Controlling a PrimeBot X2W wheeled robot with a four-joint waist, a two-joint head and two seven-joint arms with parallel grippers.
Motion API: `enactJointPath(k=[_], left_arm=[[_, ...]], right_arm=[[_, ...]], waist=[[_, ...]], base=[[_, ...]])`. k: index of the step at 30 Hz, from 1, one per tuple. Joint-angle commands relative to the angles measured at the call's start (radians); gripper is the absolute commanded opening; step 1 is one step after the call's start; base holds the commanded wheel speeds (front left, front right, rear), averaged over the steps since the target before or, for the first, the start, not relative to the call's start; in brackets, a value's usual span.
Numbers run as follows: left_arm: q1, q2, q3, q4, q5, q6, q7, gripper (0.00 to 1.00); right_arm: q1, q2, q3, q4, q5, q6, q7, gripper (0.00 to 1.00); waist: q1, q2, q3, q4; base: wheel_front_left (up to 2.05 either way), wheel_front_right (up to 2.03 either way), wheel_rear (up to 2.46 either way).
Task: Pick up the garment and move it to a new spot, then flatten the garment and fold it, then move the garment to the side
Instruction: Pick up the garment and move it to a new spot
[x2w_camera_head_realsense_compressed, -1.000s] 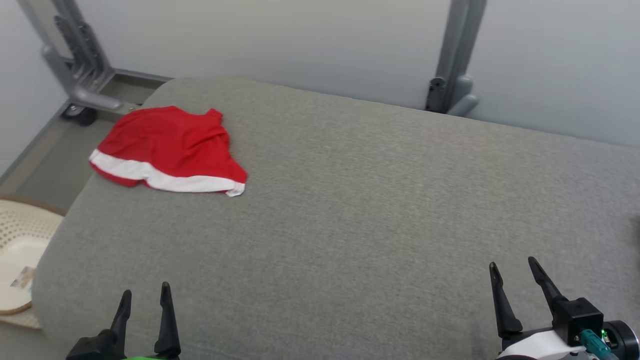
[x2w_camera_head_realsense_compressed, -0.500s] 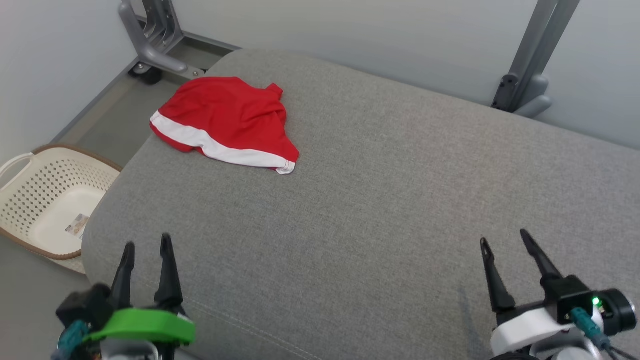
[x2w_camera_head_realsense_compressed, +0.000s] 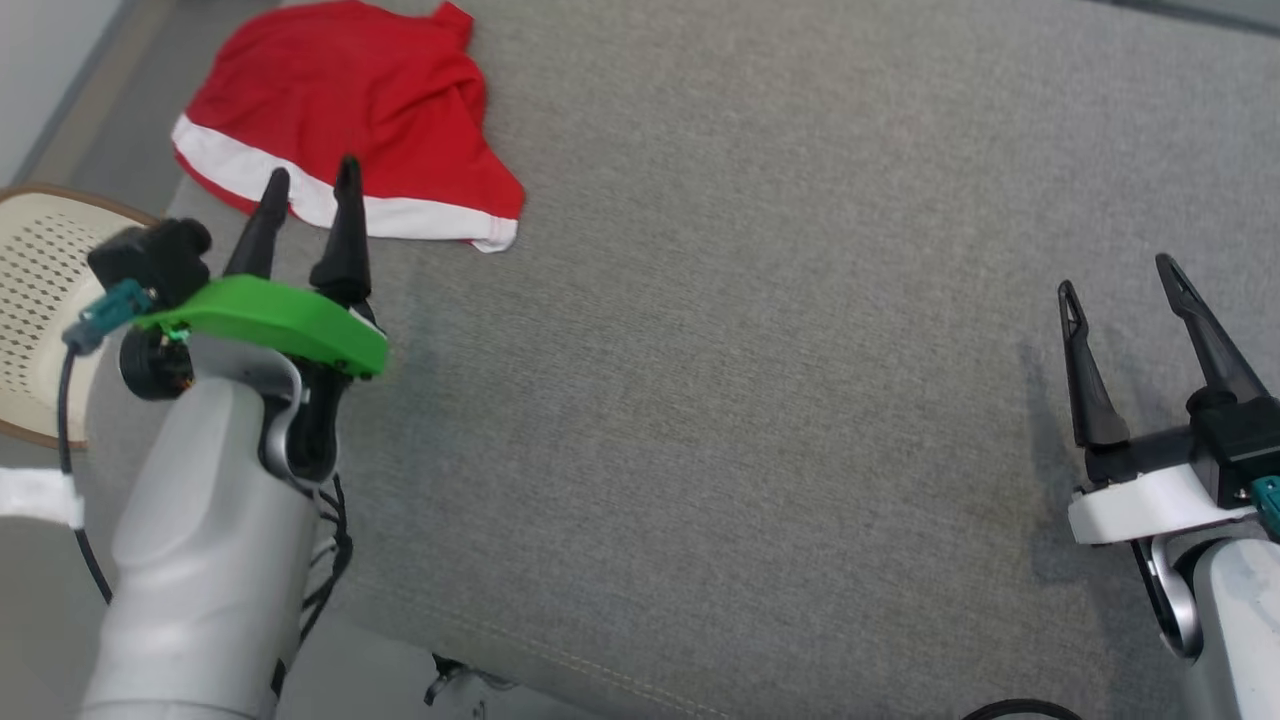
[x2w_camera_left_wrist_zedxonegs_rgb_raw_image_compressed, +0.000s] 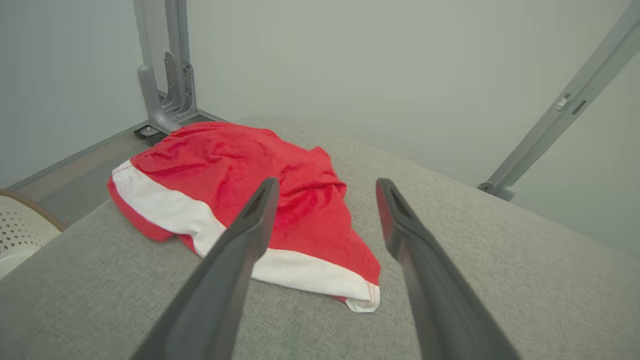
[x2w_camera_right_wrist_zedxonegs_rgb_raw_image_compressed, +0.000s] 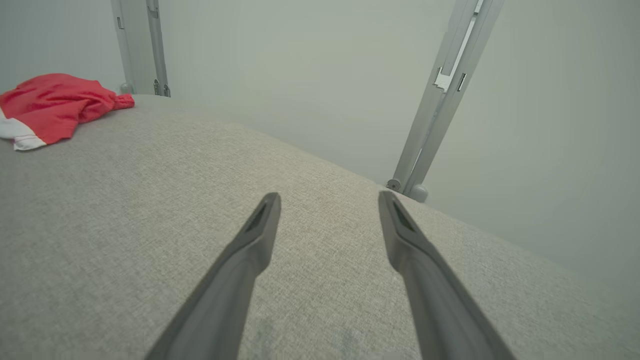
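The garment (x2w_camera_head_realsense_compressed: 350, 110), red with a white band along its near edge, lies bunched at the far left corner of the grey cushion (x2w_camera_head_realsense_compressed: 750, 350). The left wrist view has the garment (x2w_camera_left_wrist_zedxonegs_rgb_raw_image_compressed: 235, 170) straight ahead, and the right wrist view shows the garment (x2w_camera_right_wrist_zedxonegs_rgb_raw_image_compressed: 50, 105) far off at upper left. My left gripper (x2w_camera_head_realsense_compressed: 310, 185) hovers just short of the white band, open and empty; whether it touches the cloth I cannot tell. My right gripper (x2w_camera_head_realsense_compressed: 1120, 275) stands open and empty over the cushion's right side, far from the garment.
A cream perforated laundry basket (x2w_camera_head_realsense_compressed: 40, 290) sits on the floor left of the cushion. Grey metal frame legs (x2w_camera_left_wrist_zedxonegs_rgb_raw_image_compressed: 160, 90) stand behind the cushion against the pale wall, another (x2w_camera_right_wrist_zedxonegs_rgb_raw_image_compressed: 440, 100) at the back right. The cushion's left edge (x2w_camera_head_realsense_compressed: 130, 330) drops off beside my left arm.
The head camera has tilted down and shifted. My left arm has reached forward to the garment's near edge. My right gripper has risen in view. The garment lies as before.
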Motion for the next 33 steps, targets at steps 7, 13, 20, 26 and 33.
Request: enactJointPath(k=[7, 13, 20, 26, 33], left_arm=[[-0.171, 0.054, -0.032, 0.25, -0.121, -0.002, 0.038, 1.0], [-0.206, 0.043, -0.042, 0.415, -0.189, -0.002, 0.037, 1.0], [-0.174, -0.007, -0.109, 0.48, -0.214, -0.005, 0.056, 0.0], [-0.142, 0.052, -0.119, 0.393, -0.232, -0.005, -0.025, 0.0], [0.007, 0.099, -0.163, 0.037, -0.125, -0.002, -0.048, 0.0]], right_arm=[[-0.026, -0.04, 0.044, -0.048, -0.01, -0.002, -0.003, 1.0], [0.016, -0.057, 0.02, -0.088, 0.005, -0.002, -0.002, 1.0], [0.06, -0.032, -0.003, -0.088, 0.016, -0.002, 0.005, 1.0], [0.051, 0.003, 0.022, -0.041, 0.03, -0.001, 0.001, 1.0], [0.078, 0.094, 0.069, 0.048, 0.063, -0.001, -0.002, 1.0]], waist=[[0.0, 0.0117, 0.305, -0.226], [0.0, 0.0117, 0.308, -0.265], [0.0, 0.0117, 0.263, -0.259], [0.0, 0.0117, 0.18, -0.255], [0.0, 0.0117, -0.025, -0.297]], base=[[0.0, 0.0, 0.0], [0.0, 0.0, 0.0], [0.0, 0.0, 0.0], [0.0, 0.0, 0.0], [0.0, 0.0, 0.0]])
